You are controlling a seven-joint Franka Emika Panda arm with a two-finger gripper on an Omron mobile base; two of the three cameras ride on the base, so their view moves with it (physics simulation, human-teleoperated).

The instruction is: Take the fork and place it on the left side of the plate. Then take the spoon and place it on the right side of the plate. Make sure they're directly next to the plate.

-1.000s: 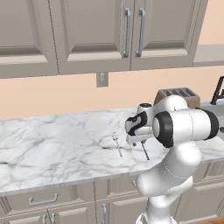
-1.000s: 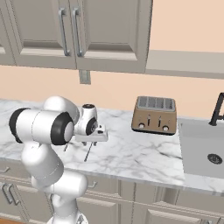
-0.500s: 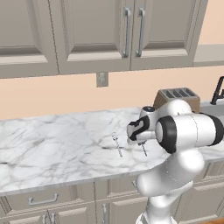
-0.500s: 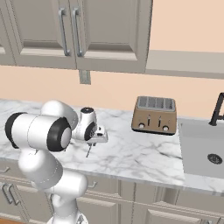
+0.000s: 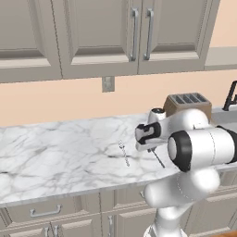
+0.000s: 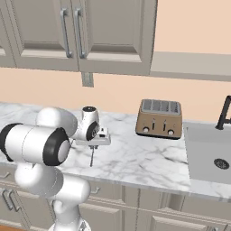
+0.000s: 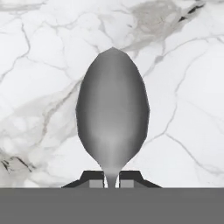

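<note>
Spoon (image 7: 113, 111) now sits pinched at its neck between the closed jaws of the gripper (image 7: 111, 181), which stood wider a second ago, its bowl over the marble counter (image 5: 55, 148). Fork (image 5: 124, 152) lies untouched beside it, so the spoon seems to be going first.

Marble counter under grey wall cupboards, peach wall behind

A white marble countertop (image 5: 55, 152) with grey veins runs across the room; below it stand grey drawers (image 5: 46, 210) with slim metal pulls; above hang grey panelled cupboards (image 5: 92, 32) with long vertical bar handles; the wall (image 5: 55, 99) between is plain peach, with a grey outlet plate (image 5: 108, 84) set in it; a bronze four-slot toaster (image 6: 159, 118) stands at the back of the counter; to its right lies a pale sink (image 6: 210, 153) with a dark tap (image 6: 223, 113); light is even and soft.
</note>
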